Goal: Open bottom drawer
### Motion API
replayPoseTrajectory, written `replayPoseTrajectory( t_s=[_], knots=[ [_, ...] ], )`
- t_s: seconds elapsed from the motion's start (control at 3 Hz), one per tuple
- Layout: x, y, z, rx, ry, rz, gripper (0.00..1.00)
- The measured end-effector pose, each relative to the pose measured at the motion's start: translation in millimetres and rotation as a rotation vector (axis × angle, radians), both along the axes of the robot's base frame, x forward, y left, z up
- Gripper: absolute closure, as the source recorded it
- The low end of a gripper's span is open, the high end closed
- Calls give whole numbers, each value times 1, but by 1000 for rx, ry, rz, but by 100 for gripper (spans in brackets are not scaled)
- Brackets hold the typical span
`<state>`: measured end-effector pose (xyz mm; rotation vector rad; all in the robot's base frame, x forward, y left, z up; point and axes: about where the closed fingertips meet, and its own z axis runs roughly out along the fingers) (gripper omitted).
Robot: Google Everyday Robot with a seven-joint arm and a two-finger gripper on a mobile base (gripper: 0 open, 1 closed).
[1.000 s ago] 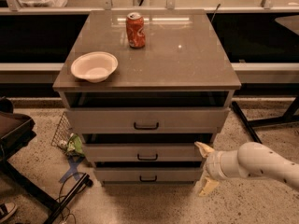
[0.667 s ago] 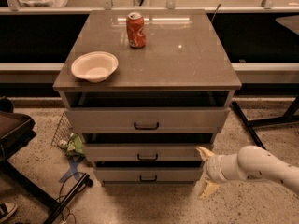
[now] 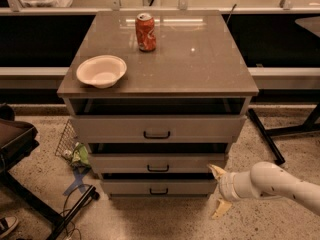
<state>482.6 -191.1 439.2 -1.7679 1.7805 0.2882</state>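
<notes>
The bottom drawer (image 3: 158, 186) is the lowest grey front of the cabinet, with a small black bar handle (image 3: 158, 191). It stands out a little from the cabinet, like the two drawers above it. My gripper (image 3: 219, 191) is low at the right, just beside the bottom drawer's right end. Its two yellowish fingers are spread, one up by the drawer's corner (image 3: 217, 171) and one down near the floor (image 3: 220, 210). It holds nothing. The white arm (image 3: 272, 182) comes in from the right edge.
A red soda can (image 3: 145, 32) and a white bowl (image 3: 101, 71) stand on the cabinet top (image 3: 200, 64). A wire basket with green clutter (image 3: 72, 149) lies on the floor at left, by a dark chair (image 3: 15, 144). A black table leg (image 3: 265, 134) slants at right.
The gripper and arm have moved lower, closer to the bottom drawer's right end. The drawers have not moved.
</notes>
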Motion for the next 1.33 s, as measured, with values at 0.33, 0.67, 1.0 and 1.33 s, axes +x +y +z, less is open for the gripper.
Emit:
replayPoseTrajectory(
  t_s=[0.33,0.67,1.0,1.33],
  knots=[
    [12,7,-45,-21,10,16,0],
    [30,12,-99,-51,29,26,0],
    [43,9,-138,-75,41,35,0],
    [49,2,-166,-91,58,32,0]
  ],
)
